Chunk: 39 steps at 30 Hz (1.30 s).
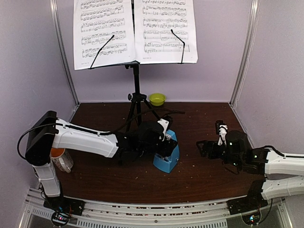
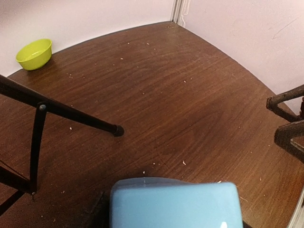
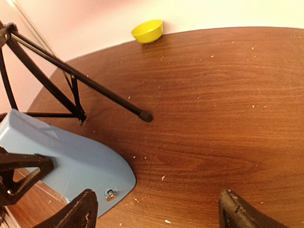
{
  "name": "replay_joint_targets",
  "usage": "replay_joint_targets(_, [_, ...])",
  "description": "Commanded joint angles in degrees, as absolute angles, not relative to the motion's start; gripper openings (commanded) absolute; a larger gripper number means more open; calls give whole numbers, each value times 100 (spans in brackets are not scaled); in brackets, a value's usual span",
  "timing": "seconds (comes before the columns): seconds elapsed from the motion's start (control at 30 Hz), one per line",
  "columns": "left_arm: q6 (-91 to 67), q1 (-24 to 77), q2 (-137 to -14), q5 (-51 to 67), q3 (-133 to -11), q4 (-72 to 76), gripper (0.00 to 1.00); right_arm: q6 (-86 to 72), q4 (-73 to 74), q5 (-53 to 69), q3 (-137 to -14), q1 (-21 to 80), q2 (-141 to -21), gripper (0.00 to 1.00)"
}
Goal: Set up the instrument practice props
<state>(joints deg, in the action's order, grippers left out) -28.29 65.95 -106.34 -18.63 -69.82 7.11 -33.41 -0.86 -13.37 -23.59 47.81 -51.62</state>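
Note:
The black music stand (image 1: pixel 136 90) stands at the back of the table, with white sheet-music pages (image 1: pixel 135 31) spread on its desk. In front of it stands the blue metronome (image 1: pixel 167 156), upright. My left gripper (image 1: pixel 165 141) is down over the metronome's top and upper sides. In the left wrist view the metronome (image 2: pixel 173 204) fills the bottom edge and hides the fingers. My right gripper (image 1: pixel 203 148) hovers to the metronome's right, apart from it. Its fingers (image 3: pixel 71 213) are spread wide with bare table between them, and the metronome (image 3: pixel 71 156) lies off to the left.
A lime-green bowl (image 1: pixel 157 99) sits at the back wall. A white-and-orange mug (image 1: pixel 61 159) stands near the left arm's base. The stand's tripod legs (image 2: pixel 71 116) reach forward across the table (image 1: pixel 199 123). Walls close in on the left, back and right.

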Motion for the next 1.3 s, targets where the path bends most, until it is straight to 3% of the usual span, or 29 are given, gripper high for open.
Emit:
replay_joint_targets(0.0, [-2912,6571,-10583,-2188,-7222,574,41,-3436,-514,-1481,-1918,4764,-4674,91])
replay_joint_targets(0.2, [-2126,6773,-10225,-2747,-7491,291,29,-3146,-1313,-568,-1479,4777,-4594,80])
replay_joint_targets(0.37, [-1474,7046,-10269,-3749,-8475,-1073,23,-2727,-1764,-553,-1311,4945,-4604,68])
replay_joint_targets(0.67, [-1882,7172,-10289,-4314,-9556,-3003,19,-1655,-2805,-418,-1310,5156,-5211,53])
replay_joint_targets(0.83, [-2069,7172,-10148,-4243,-9833,-3347,18,-1421,-3354,-400,-1509,5449,-5839,48])
replay_joint_targets(1.27, [-2013,7181,-9835,-4066,-9984,-3473,16,-1094,-4181,-615,-2439,6464,-7425,46])
